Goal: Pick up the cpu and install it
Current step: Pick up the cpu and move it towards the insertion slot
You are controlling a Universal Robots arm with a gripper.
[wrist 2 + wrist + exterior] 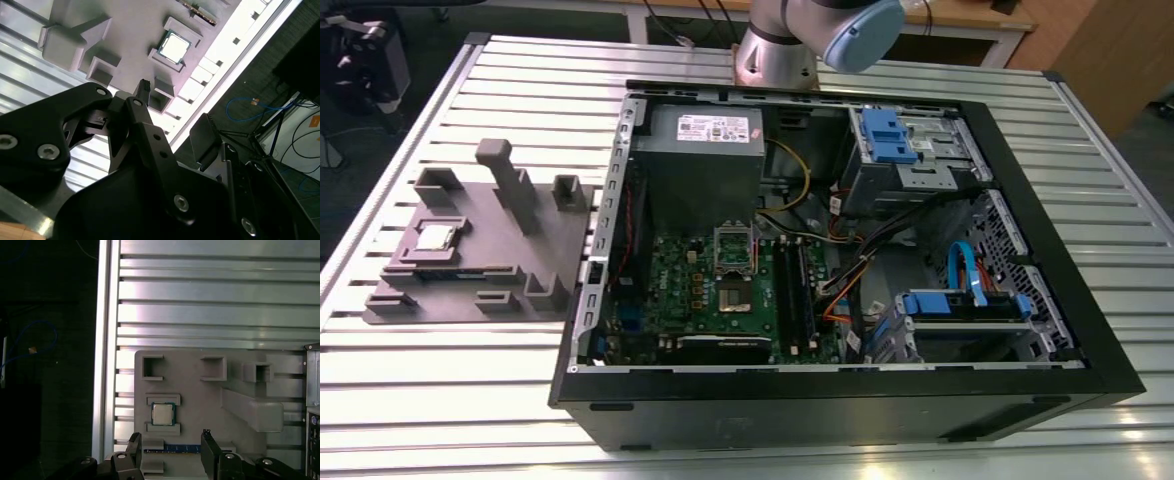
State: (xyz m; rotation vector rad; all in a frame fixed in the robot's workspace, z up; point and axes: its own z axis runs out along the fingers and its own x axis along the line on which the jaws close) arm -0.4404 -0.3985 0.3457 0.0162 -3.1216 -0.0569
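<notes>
1. The cpu (pixel 438 236) is lying flat, shiny face up, in a shallow square seat of the grey fixture (pixel 520 255). It is well over toward the exterior view's left of the open computer case (pixel 854 405).
2. The gripper (pixel 171 440) is hovering above the fixture, released and grasping nothing.
3. In both wrist views its two black fingers (pixel 144 85) are standing apart. The cpu is showing beyond the gap between them and is touching neither.
4. The fixture is resting on the slatted metal worktop (pixel 854 450), just beside the case's wall.
5. Inside the case, the silver-framed socket (pixel 732 262) is sitting near the middle of the green motherboard (pixel 674 290), well apart from the cpu.
6. In the exterior view, the arm (pixel 787 45) is rising from the worktop's far edge behind the case.
</notes>
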